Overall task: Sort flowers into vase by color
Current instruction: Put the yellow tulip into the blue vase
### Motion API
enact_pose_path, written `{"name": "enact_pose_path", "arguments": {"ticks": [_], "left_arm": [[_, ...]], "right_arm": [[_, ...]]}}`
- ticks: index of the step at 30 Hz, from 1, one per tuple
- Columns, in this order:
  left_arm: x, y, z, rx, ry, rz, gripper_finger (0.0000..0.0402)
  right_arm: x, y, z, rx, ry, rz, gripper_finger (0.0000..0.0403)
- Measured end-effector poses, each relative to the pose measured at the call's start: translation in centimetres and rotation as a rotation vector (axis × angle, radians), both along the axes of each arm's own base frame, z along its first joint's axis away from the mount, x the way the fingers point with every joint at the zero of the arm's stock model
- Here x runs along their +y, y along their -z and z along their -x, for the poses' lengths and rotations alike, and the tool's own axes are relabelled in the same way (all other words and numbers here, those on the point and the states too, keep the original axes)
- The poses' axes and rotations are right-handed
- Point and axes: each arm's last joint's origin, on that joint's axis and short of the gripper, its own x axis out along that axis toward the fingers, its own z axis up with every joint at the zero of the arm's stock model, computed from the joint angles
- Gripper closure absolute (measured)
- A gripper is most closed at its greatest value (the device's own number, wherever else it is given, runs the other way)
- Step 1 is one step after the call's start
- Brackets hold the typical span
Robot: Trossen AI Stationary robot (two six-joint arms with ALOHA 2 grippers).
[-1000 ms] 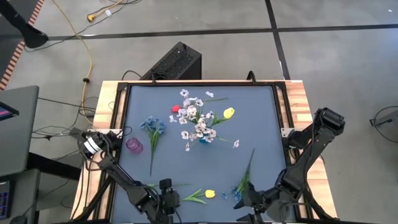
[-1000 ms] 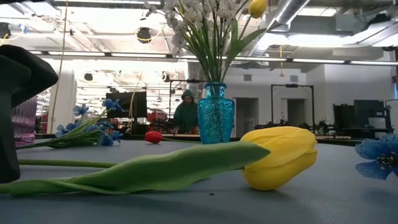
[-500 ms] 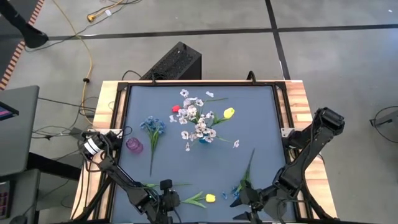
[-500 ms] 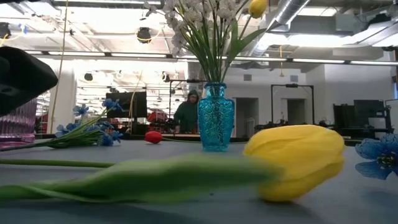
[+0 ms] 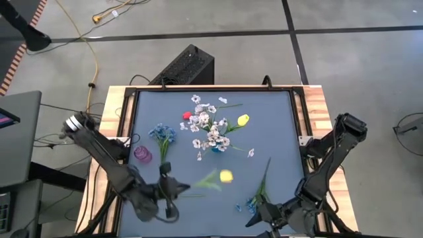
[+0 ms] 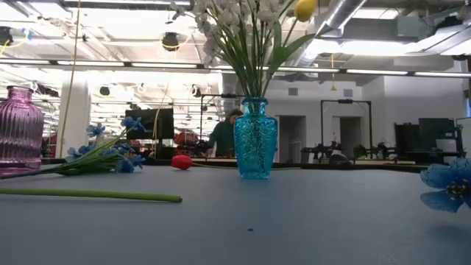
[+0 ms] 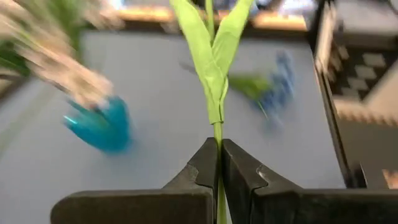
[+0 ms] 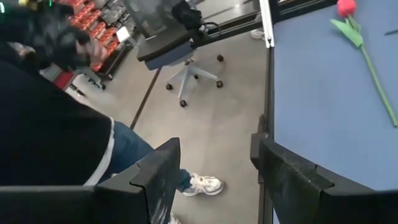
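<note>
While the left gripper (image 7: 219,163) pinches its fingers (image 7: 202,167) tight on the green stem of a yellow tulip (image 5: 226,176) lifted over the blue counter (image 5: 277,125), the right gripper (image 8: 214,158) waits at the near edge, fingers apart. A teal vase (image 6: 255,139) of white sprays stands mid-counter, a purple vase (image 6: 19,129) and blue sprays (image 5: 162,134) well left. Beyond lies a lit workshop; no writing is readable.

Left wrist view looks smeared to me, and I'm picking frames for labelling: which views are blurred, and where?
Left wrist view: background smeared, the blue vase streaked; the left gripper and stem sharp. High view: the yellow tulip and left arm blurred. Low view: sharp, bright ceiling lights behind. Right wrist view: mostly crisp.
</note>
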Motion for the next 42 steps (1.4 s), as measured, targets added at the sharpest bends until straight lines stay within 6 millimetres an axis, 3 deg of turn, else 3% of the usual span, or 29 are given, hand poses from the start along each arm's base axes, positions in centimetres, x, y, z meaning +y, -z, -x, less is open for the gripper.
{"name": "enact_pose_path", "arguments": {"ticks": [7,14,20,29,36,42], "left_arm": [[2.1,-5.1,1.4,-0.225,-0.063,0.048,0.0401],[0.9,-7.6,-0.4,-0.408,0.334,0.098,0.0401],[0.3,-9.3,-1.9,-0.700,0.504,0.015,0.0401],[2.2,-6.8,-2.7,-0.931,0.556,0.132,0.0401],[4.1,-6.1,-3.9,-0.930,0.510,0.202,0.0401],[4.6,-5.2,-4.9,-0.884,0.452,0.263,0.0401]], "right_arm": [[-1.2,0.2,-1.5,-0.004,0.046,0.033,0.0159],[-3.1,-1.0,-4.0,-0.191,0.143,0.132,0.0159],[-5.0,-2.9,-6.0,-0.391,0.198,0.167,0.0159],[-6.0,-4.5,-6.7,-0.562,0.234,0.212,0.0159],[-7.4,-5.0,-7.6,-0.592,0.289,0.201,0.0159],[-8.4,-5.0,-8.2,-0.596,0.323,0.205,0.0159]]}}
